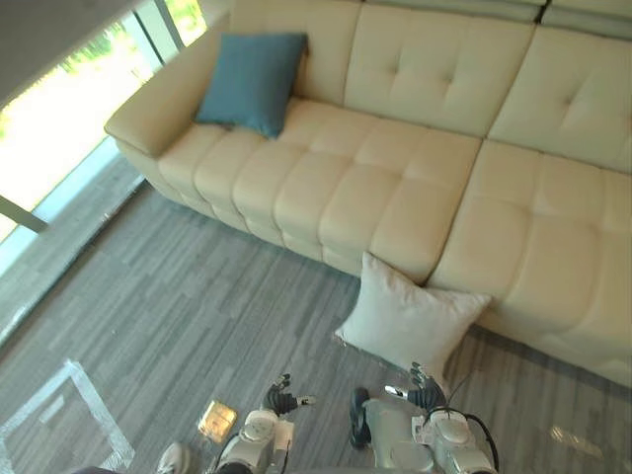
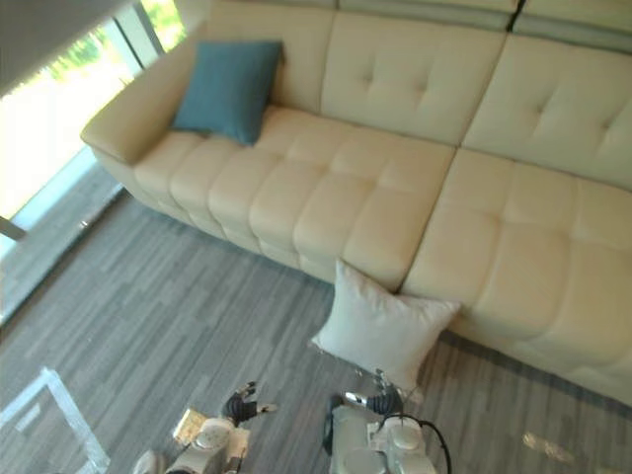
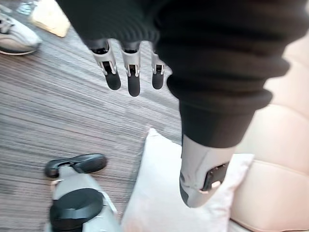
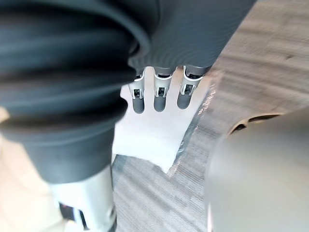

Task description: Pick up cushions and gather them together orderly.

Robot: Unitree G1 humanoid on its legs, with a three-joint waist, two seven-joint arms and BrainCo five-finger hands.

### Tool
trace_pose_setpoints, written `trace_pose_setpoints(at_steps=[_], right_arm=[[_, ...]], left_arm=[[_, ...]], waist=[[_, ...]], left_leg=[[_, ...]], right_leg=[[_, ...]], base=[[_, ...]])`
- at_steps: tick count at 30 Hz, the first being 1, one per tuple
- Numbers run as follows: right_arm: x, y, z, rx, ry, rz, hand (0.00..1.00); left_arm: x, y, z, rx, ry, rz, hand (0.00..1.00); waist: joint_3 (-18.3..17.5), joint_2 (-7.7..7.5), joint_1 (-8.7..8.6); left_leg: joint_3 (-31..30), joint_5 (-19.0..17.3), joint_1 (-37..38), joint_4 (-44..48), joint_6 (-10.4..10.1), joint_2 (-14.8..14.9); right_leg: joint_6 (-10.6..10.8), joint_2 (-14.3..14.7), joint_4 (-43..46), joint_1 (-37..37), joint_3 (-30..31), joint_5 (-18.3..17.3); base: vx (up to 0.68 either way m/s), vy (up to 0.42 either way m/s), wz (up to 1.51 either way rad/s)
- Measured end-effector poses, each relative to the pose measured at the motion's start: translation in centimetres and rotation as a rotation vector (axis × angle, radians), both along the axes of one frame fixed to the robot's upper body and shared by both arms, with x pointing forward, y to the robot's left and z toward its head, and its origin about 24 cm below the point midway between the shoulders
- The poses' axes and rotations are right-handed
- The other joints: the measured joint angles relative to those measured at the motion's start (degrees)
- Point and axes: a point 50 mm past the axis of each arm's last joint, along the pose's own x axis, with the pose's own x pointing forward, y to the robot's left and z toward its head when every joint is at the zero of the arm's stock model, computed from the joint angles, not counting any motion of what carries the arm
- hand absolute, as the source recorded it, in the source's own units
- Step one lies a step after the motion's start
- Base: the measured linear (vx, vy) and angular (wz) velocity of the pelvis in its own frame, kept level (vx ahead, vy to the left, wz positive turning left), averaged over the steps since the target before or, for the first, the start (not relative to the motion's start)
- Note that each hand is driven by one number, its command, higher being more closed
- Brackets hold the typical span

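Observation:
A white cushion [image 1: 410, 321] stands on the grey floor, leaning against the front of the cream sofa [image 1: 395, 168]. A blue cushion [image 1: 252, 81] leans upright in the sofa's far left corner, against the backrest. My left hand [image 1: 283, 400] and right hand [image 1: 425, 393] hover low, just short of the white cushion and not touching it. In the left wrist view the fingers [image 3: 128, 72] hang straight and empty, with the white cushion [image 3: 164, 193] past them. The right wrist view shows straight fingers [image 4: 157, 92] above the white cushion [image 4: 149, 135].
A floor-to-ceiling window [image 1: 59, 118] runs along the left. A brass floor plate [image 1: 217, 420] and a white shoe [image 1: 173, 459] lie near my left arm. Pale tape lines [image 1: 79, 405] mark the floor at lower left.

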Motion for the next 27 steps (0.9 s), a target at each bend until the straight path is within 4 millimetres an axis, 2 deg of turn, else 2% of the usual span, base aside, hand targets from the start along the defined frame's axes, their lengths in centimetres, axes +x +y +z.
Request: trace_pose_setpoints(at_steps=[2,4,5,6,7,8,10,11,12,13,16,17,19,21,22,24,27], right_arm=[[-0.5,-0.1,-0.2,0.005,0.009,-0.01,0.0],[-0.6,-0.2,-0.2,0.001,0.013,-0.013,0.0],[-0.6,-0.3,-0.3,0.0,0.021,-0.015,0.0],[-0.8,-0.3,-0.3,-0.001,0.025,-0.016,0.0],[-0.9,-0.3,-0.4,-0.001,0.032,-0.016,0.0],[-1.1,-0.3,-0.5,-0.004,0.037,-0.012,0.0],[-1.3,-0.3,-0.5,-0.006,0.04,-0.01,0.0],[-1.5,-0.5,-0.6,-0.013,0.046,-0.012,0.0],[-1.6,0.0,-0.7,0.001,0.049,-0.012,0.0],[-1.8,0.3,-0.8,0.01,0.055,-0.013,0.0],[-2.1,1.2,-1.2,0.022,0.082,0.017,0.0],[-2.1,1.3,-1.3,0.014,0.084,0.031,0.0],[-1.8,1.2,-1.2,-0.001,0.08,0.053,0.0],[-1.6,1.3,-1.2,-0.003,0.082,0.064,0.0],[-1.6,1.3,-1.2,0.0,0.08,0.064,0.0],[-1.6,1.3,-1.2,0.002,0.079,0.062,0.0],[-1.5,1.3,-1.2,0.006,0.078,0.05,0.0]], left_arm=[[-0.8,0.2,-0.3,-0.004,0.019,0.023,0.0],[-0.5,0.3,-0.1,-0.004,0.006,0.031,0.0],[-0.3,0.3,0.0,-0.005,0.0,0.037,0.0],[-0.3,0.3,0.0,-0.007,-0.001,0.042,0.0],[-0.3,0.4,0.0,-0.007,-0.002,0.048,0.0],[-0.4,0.5,0.0,-0.005,-0.003,0.062,0.0],[-0.8,0.8,-0.2,0.0,0.007,0.075,0.0],[-1.0,0.9,-0.3,0.003,0.014,0.075,0.0],[-0.8,1.2,-0.2,0.012,0.007,0.072,0.0],[-0.8,1.7,-0.2,0.023,0.002,0.072,0.0],[-1.5,2.5,-0.6,0.046,0.033,0.075,0.0],[-1.6,2.8,-0.6,0.053,0.034,0.079,0.0],[-1.7,3.2,-0.6,0.061,0.039,0.088,0.0],[-1.7,3.5,-0.6,0.07,0.039,0.088,0.0],[-1.8,3.7,-0.6,0.075,0.039,0.088,0.0],[-1.9,4.0,-0.7,0.084,0.042,0.089,0.0],[-1.9,3.8,-0.7,0.076,0.045,0.089,0.0]], waist=[[0.0,-0.26,0.19],[0.2,-0.56,0.42],[0.2,-0.8,1.01],[0.2,-0.79,1.52],[0.1,-0.67,1.85],[-0.1,-0.16,2.39],[-0.8,0.93,2.79],[-1.8,1.73,2.76],[-2.3,-0.07,2.27],[-2.6,-1.13,2.4],[-3.4,-2.84,3.15],[-3.3,-2.76,3.14],[-3.0,-2.35,3.14],[-2.7,-2.42,3.14],[-2.6,-2.62,3.13],[-2.6,-2.72,3.18],[-2.6,-2.64,3.03]], left_leg=[[-2.7,-4.0,-4.6,3.4,1.7,-0.8],[-4.1,-5.8,-7.9,-1.0,3.2,-3.1],[-6.6,-6.5,-8.9,-8.1,4.4,-6.1],[-11.2,-6.4,-8.7,-16.6,4.4,-9.1],[-14.9,-6.1,-8.2,-22.9,4.3,-11.0],[-19.0,-3.8,-7.6,-30.4,4.6,-11.8],[-20.2,4.1,-7.9,-34.0,6.8,-10.2],[-19.1,4.2,-7.6,-33.9,8.6,-8.9],[-18.2,4.3,-6.8,-34.8,8.8,-9.7],[-17.4,4.3,-6.3,-35.7,8.9,-10.3],[-13.8,4.2,-4.2,-38.2,8.9,-11.5],[-13.0,4.1,-3.4,-38.7,9.2,-11.8],[-10.8,3.1,-2.3,-38.7,10.4,-11.7],[-9.5,2.8,-1.2,-38.7,10.8,-11.3],[-9.1,2.4,-0.5,-38.7,10.8,-11.3],[-9.2,1.4,0.0,-38.5,9.9,-10.4],[-10.5,1.4,0.5,-39.0,9.1,-9.6]], right_leg=[[-0.4,0.4,-2.4,2.9,2.1,-0.2],[0.3,0.4,-3.6,4.1,4.7,0.4],[0.2,0.4,-3.8,4.4,7.5,0.7],[0.9,0.6,-4.5,4.9,9.9,1.1],[1.4,1.0,-5.2,5.3,11.7,1.4],[2.2,2.5,-6.4,6.0,14.9,1.9],[3.1,5.5,-5.8,6.5,19.3,1.3],[4.5,7.1,-4.6,6.4,21.4,0.3],[5.6,6.3,-3.7,5.8,22.6,-0.3],[6.1,5.8,-3.6,5.6,23.3,-0.8],[6.8,5.0,-3.2,4.5,27.0,-1.3],[6.9,4.9,-3.1,4.6,27.9,-1.3],[7.4,4.8,-2.2,4.2,27.5,-1.6],[9.2,2.9,-0.8,3.3,21.6,-3.3],[8.5,0.0,0.1,2.7,15.2,-4.6],[7.9,-2.5,1.8,1.9,8.0,-4.0],[6.8,-1.2,2.1,2.8,6.3,-3.9]], base=[[0.16,-0.009,-0.65],[0.19,0.035,-0.72],[0.18,0.074,-1.11],[0.19,0.105,-1.28],[0.26,0.15,-1.52],[0.23,0.15,-1.57],[0.25,0.219,-1.45],[0.3,0.272,-0.91],[0.22,0.207,-0.63],[0.18,0.164,-0.38],[0.09,0.128,-0.52],[0.07,0.096,-0.55],[0.03,0.032,-0.58],[-0.02,-0.025,-0.49],[-0.03,-0.058,-0.32],[-0.02,-0.096,-0.2],[0.02,-0.149,0.06]])
